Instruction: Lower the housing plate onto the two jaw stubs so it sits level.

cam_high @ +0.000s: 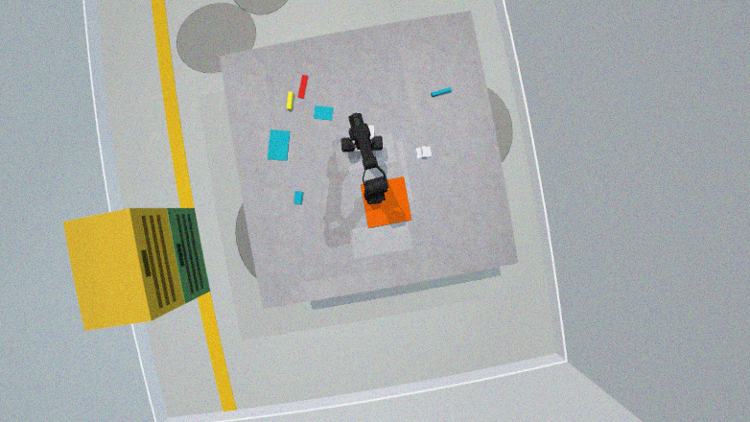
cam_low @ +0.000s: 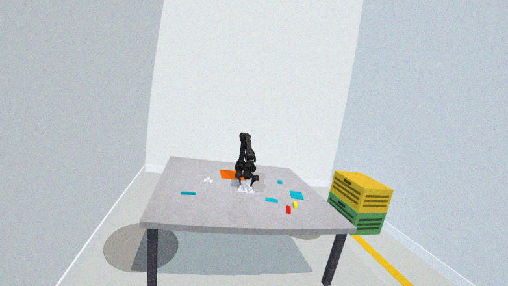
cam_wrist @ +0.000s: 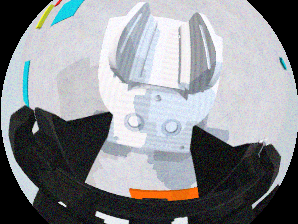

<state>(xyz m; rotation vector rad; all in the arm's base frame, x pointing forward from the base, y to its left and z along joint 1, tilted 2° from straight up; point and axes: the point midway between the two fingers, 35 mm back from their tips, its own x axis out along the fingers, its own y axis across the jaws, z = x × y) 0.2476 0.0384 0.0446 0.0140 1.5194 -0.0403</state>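
Observation:
The white housing plate [cam_wrist: 154, 137] lies between my gripper's fingers, over the near ends of the two jaws. My gripper [cam_wrist: 152, 121] [cam_low: 246, 182] is shut on the plate, a black finger at each side. Two round white stubs [cam_wrist: 133, 121] [cam_wrist: 171, 126] show in rings in the plate. The left jaw [cam_wrist: 131, 45] and right jaw [cam_wrist: 201, 55] stand apart like upright fins beyond the plate. The white base [cam_low: 241, 191] is under them on the table. The plate looks roughly level, but whether it is fully seated cannot be told. The hand hides most of the assembly in the top view.
An orange square [cam_high: 393, 215] [cam_low: 227, 174] lies under the arm's rear part. Small white pieces [cam_high: 423, 152] [cam_low: 208, 180] lie to one side. Cyan plates [cam_high: 278, 145] [cam_high: 323, 112], a red bar [cam_high: 303, 86], a yellow bar [cam_high: 290, 101] and a teal bar [cam_high: 440, 91] lie farther out.

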